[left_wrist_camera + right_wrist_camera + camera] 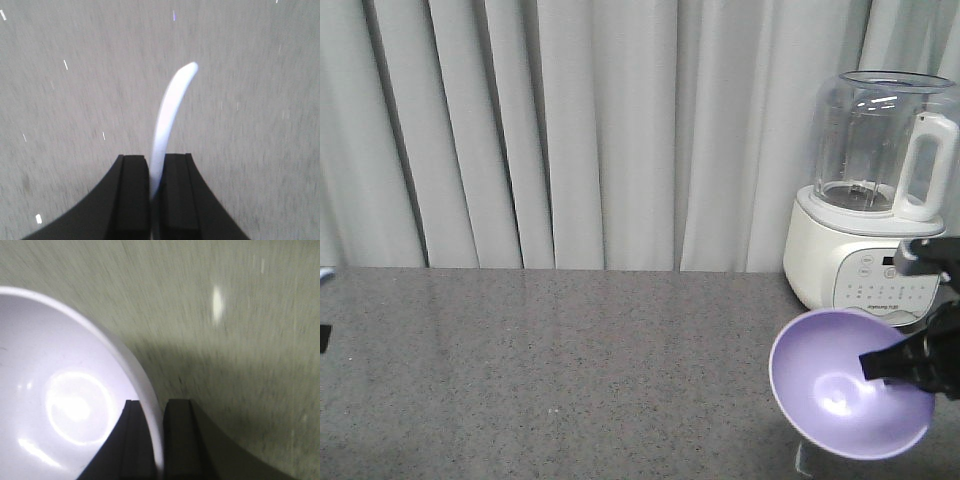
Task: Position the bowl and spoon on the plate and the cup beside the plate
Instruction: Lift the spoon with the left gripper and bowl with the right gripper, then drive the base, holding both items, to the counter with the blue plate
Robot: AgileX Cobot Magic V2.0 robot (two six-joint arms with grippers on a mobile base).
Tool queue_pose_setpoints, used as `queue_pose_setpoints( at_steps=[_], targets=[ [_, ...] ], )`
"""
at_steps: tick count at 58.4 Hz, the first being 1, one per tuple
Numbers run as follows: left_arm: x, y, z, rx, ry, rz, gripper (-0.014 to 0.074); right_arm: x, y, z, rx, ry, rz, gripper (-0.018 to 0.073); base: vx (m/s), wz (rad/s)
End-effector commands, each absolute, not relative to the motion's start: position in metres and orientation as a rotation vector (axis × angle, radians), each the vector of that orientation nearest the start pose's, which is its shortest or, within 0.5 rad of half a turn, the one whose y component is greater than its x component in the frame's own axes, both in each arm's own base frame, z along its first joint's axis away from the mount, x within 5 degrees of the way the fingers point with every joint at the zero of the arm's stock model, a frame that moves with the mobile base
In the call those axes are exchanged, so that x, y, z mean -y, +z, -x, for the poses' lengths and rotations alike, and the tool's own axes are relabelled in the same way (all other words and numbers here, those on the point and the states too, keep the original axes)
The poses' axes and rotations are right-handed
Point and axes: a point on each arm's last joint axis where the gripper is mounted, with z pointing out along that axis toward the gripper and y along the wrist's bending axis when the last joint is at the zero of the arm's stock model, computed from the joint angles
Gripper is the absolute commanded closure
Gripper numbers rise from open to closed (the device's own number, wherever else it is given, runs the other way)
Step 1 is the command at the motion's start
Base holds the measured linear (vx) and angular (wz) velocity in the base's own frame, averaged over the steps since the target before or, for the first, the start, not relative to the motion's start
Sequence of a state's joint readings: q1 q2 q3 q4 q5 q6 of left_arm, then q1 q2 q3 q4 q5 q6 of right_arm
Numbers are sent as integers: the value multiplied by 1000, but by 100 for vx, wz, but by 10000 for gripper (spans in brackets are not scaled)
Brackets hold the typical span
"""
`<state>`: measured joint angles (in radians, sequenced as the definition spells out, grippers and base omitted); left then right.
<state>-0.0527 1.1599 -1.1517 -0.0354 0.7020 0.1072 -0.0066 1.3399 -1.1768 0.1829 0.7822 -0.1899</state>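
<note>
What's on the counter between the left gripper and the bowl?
Nothing: the front view shows bare grey counter from the left gripper at the frame's left edge to the bowl.

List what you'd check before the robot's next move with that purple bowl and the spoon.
1. Right end effector grips the bowl: ok, its fingers pinch the rim, one inside and one outside.
2. Left end effector grips the spoon: ok, pinched between both fingers.
3. Bowl level: not ok, it is tilted, with its opening turned towards the front camera.
4. Plate located: cannot tell, it is in no view.
5. Cup located: cannot tell, it is in no view.
6. Bowl clear of the blender: cannot tell, they look close in the front view.
</note>
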Motion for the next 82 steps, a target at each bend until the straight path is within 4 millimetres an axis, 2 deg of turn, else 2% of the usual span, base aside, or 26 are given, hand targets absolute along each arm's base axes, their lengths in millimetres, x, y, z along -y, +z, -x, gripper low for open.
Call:
queue_pose_setpoints(
  at_steps=[1,8,14,22,25,33,45,82],
  targets=[
    [15,424,-230,-1943,-15,-135,602,-11,397,-262,-2159,112,152,570,0,0],
    [14,440,-208,-1869,-19,-126,602,-11,429,-232,-2050,89,172,570,0,0],
    [13,447,-188,-1832,-63,-67,602,-11,440,-208,-1971,79,167,570,0,0],
    [11,444,-158,-1773,-50,-82,602,-10,437,-175,-1868,40,179,570,0,0],
    [11,436,-148,-1773,-32,-103,602,-9,433,-162,-1828,33,170,570,0,0],
    [10,410,-132,-1783,-25,-111,602,-9,418,-146,-1791,39,151,570,0,0],
    [9,401,-117,-1743,-24,-108,602,-9,416,-140,-1783,41,146,568,0,0],
    [9,401,-117,-1750,-24,-109,602,-9,415,-140,-1795,44,145,568,0,0]
  ],
)
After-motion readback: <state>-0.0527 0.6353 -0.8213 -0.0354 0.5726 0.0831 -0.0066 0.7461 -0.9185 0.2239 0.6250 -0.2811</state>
